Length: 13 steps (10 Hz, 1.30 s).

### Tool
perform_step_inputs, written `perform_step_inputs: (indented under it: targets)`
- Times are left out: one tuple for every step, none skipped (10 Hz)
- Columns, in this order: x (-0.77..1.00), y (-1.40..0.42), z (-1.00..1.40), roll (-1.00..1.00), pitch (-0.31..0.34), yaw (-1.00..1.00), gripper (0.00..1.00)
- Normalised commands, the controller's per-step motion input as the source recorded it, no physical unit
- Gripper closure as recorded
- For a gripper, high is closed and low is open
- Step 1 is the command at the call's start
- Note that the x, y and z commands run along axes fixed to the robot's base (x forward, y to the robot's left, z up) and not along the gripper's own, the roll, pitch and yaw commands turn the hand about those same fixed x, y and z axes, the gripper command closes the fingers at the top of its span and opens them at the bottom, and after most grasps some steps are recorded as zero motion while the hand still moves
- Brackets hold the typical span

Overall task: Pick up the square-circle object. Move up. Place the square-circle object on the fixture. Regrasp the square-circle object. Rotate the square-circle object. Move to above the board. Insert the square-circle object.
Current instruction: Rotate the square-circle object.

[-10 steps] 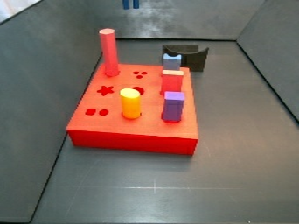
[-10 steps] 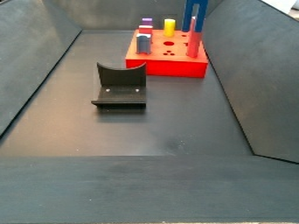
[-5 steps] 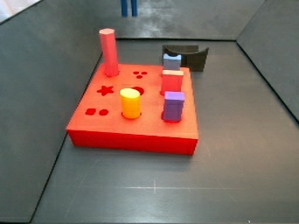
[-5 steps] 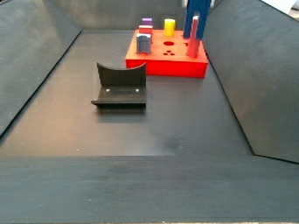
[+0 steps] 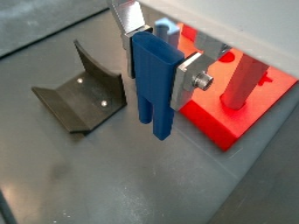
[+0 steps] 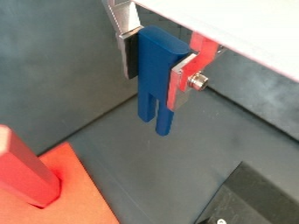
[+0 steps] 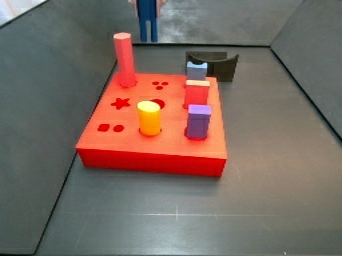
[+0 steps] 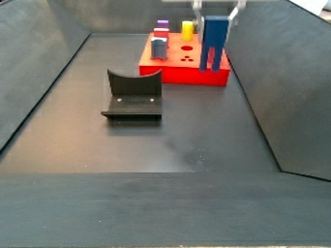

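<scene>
- While the claw (image 5: 155, 66) hangs clear of the desk, its silver fingers clamp the blue square-circle object (image 5: 153, 83): pickup and lift look done.
- Placing on the fixture (image 5: 79, 93), regrasp, rotation and insertion into the red board (image 7: 151, 125) remain.

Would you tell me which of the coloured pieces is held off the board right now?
The blue piece: it hangs clamped in the gripper, while the yellow cylinder and the others stand on the red board.

- Gripper (image 5: 152, 66) raised, pointing downward, silver fingers (image 6: 184, 77) clamped on blue square-circle object (image 5: 153, 83).
- In a side view, gripper (image 8: 216, 10) near frame top; finger detail probably too small to judge.
</scene>
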Motion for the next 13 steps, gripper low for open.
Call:
perform_step_inputs:
  targets:
    - [0.03,0.01,-1.0,-0.17,-0.025,-0.05,1.0]
    - [0.03,0.01,-1.0,-0.18,-0.027,-0.04,1.0]
    - [0.03,0.01,-1.0,-0.19,-0.033,-0.04,1.0]
    - [0.03,0.01,-1.0,-0.19,-0.034,-0.03,1.0]
    - [0.03,0.01,-0.93,-0.2,-0.037,-0.03,1.0]
    - [0.03,0.01,-0.74,-0.21,-0.038,-0.02,1.0]
    - [0.03,0.01,-0.6,-0.21,-0.034,-0.01,1.0]
    - [0.03,0.01,-0.46,-0.22,-0.031,-0.01,1.0]
    - [0.03,0.01,-0.33,-0.22,-0.027,-0.01,1.0]
    - [0.04,0.01,-0.15,-0.23,-0.021,0.0,1.0]
    - [0.04,0.01,-0.11,-0.23,-0.015,0.0,1.0]
    - [0.04,0.01,-0.11,-0.23,-0.015,0.0,1.0]
    - [0.0,0.0,0.0,-0.23,0.002,0.0,0.0]
